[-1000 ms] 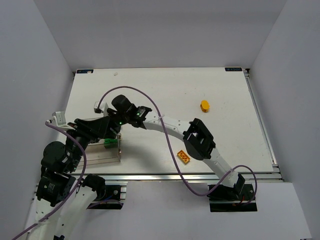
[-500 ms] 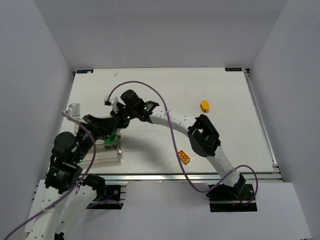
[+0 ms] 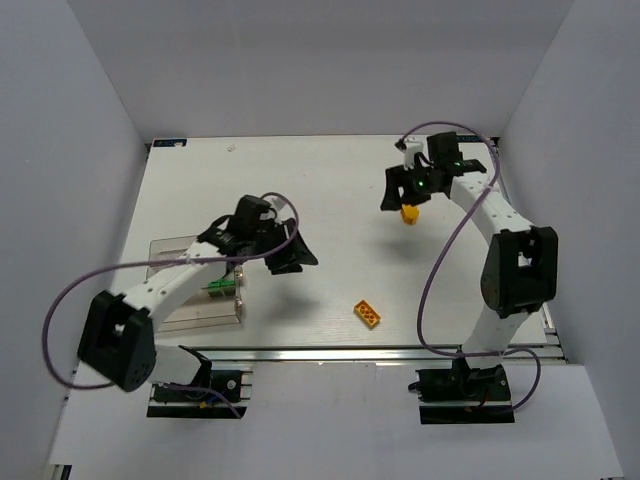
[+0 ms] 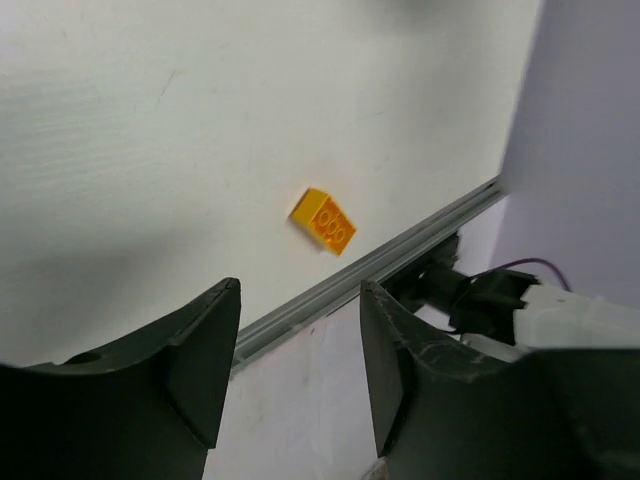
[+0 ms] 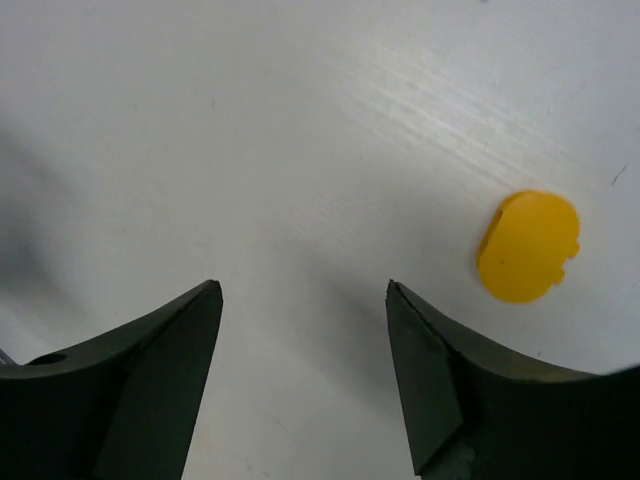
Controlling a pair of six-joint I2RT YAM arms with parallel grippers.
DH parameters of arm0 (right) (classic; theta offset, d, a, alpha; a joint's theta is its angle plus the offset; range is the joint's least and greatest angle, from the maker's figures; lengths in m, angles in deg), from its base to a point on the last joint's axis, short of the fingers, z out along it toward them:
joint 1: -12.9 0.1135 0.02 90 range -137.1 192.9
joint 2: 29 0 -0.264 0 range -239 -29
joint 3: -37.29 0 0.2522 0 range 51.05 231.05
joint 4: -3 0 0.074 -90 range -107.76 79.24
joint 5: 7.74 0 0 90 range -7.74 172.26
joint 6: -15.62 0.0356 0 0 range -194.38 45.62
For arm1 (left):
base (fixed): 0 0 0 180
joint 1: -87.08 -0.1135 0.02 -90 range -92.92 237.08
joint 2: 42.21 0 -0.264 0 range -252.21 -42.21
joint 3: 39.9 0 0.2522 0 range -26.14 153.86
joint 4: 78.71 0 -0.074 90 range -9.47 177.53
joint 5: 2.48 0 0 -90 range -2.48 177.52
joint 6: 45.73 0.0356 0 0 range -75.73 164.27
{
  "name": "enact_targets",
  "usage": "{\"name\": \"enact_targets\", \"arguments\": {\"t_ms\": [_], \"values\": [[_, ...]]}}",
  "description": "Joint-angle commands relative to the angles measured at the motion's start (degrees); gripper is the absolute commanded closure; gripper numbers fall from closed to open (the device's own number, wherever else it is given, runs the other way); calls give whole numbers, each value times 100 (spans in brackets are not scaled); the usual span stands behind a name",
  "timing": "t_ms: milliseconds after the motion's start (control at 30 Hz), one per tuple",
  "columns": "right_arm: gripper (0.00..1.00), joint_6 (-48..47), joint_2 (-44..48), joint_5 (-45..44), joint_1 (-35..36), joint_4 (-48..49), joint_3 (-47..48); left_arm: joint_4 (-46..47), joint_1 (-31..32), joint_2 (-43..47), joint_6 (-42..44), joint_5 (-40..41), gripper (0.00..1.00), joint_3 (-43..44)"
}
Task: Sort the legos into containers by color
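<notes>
Green legos [image 3: 222,288] lie in a clear container [image 3: 185,312] at the left. A flat orange-yellow lego [image 3: 367,314] lies on the table near the front edge; it also shows in the left wrist view [image 4: 324,220]. A small yellow-orange block [image 3: 409,212] lies at the back right and shows in the right wrist view [image 5: 528,245]. My left gripper [image 3: 293,258] [image 4: 300,288] is open and empty, just right of the container. My right gripper [image 3: 398,195] [image 5: 302,288] is open and empty, above the table just left of the yellow-orange block. No purple lego shows.
The white table [image 3: 330,180] has a metal rail [image 3: 400,350] along its near edge and white walls on three sides. Purple cables [image 3: 435,290] loop off both arms. The left arm lies over the container.
The right arm has swung from the container at the left over to the back right, by the yellow-orange block. The left gripper has moved right, off the container.
</notes>
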Motion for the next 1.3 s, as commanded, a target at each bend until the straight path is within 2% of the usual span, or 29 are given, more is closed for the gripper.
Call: {"name": "enact_targets", "arguments": {"t_ms": [0, 33, 100, 167, 233, 333, 433, 500, 567, 767, 1033, 1200, 1233, 1267], "values": [[26, -628, 748, 478, 22, -938, -626, -677, 516, -606, -34, 118, 38, 962], [23, -620, 907, 391, -118, -755, -821, -853, 656, -1096, -95, 354, 37, 1184], [18, -550, 1408, 276, -286, -570, -1225, -1161, 1104, -1538, -350, 619, 36, 1588], [15, -401, 1698, 100, -478, -429, -1350, -1355, 1386, -2083, -770, 953, 31, 2055], [15, -295, 1787, 30, -655, -419, -1403, -1645, 1790, -2565, -1053, 1408, 28, 2501], [15, -172, 1884, 73, -909, -419, -1421, -2452, 2300, -3277, -1999, 2102, 26, 3284], [16, -128, 1945, 213, -1121, -419, -1429, -3506, 2651, -3973, -2389, 2255, 24, 4127], [16, -84, 2042, 293, -1226, -411, -1464, -4339, 2810, -4674, -2697, 2377, 23, 5033], [16, -84, 2199, 363, -1210, -445, -1534, -4616, 3039, -4967, -3021, 2431, 22, 5569], [16, -145, 2657, 460, -1622, -393, -1877, -4713, 3338, -5144, -3769, 2826, 21, 5519], [16, -207, 2868, 688, -1877, -437, -2080, -4529, 3400, -5442, -3849, 2958, 22, 5449], [16, -330, 2868, 776, -2000, -559, -2001, -4309, 3400, -5645, -3849, 3055, 29, 5536], [17, -347, 2877, 811, -2018, -577, -1992, -4344, 3400, -5654, -3849, 3099, 32, 5623], [17, -391, 2877, 820, -2035, -604, -2001, -4414, 3400, -5645, -3849, 3203, 39, 5659]]}}
